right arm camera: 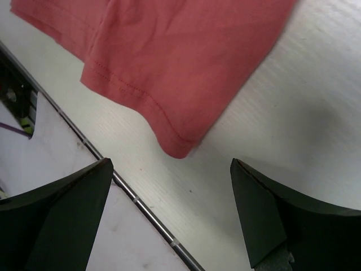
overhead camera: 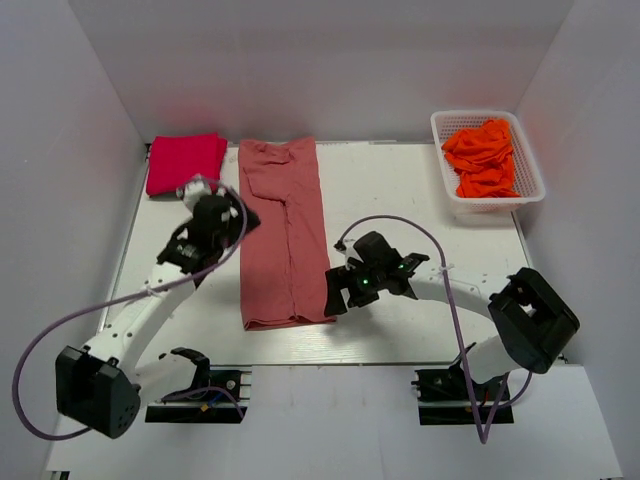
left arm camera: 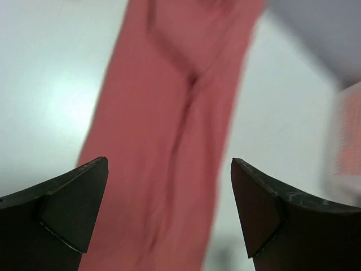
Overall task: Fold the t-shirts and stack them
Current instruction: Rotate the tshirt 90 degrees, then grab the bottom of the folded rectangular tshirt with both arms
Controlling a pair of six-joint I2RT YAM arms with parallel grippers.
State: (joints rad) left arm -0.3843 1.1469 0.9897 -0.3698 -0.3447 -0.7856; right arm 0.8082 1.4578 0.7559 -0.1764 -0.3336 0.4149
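Observation:
A dusty salmon-pink t-shirt [overhead camera: 287, 232] lies folded into a long strip down the middle of the table. It fills the left wrist view [left arm camera: 169, 141], and its near hem corner shows in the right wrist view [right arm camera: 169, 62]. A crimson-pink t-shirt [overhead camera: 185, 162] lies folded at the far left. Orange t-shirts [overhead camera: 485, 158] sit in a basket. My left gripper [overhead camera: 205, 192] is open and empty at the strip's left edge. My right gripper [overhead camera: 335, 293] is open and empty just right of the strip's near right corner [right arm camera: 180, 148].
A white plastic basket [overhead camera: 530, 195] stands at the far right. White walls enclose the table on three sides. The table's front edge with a metal strip [right arm camera: 141, 206] runs just beneath my right gripper.

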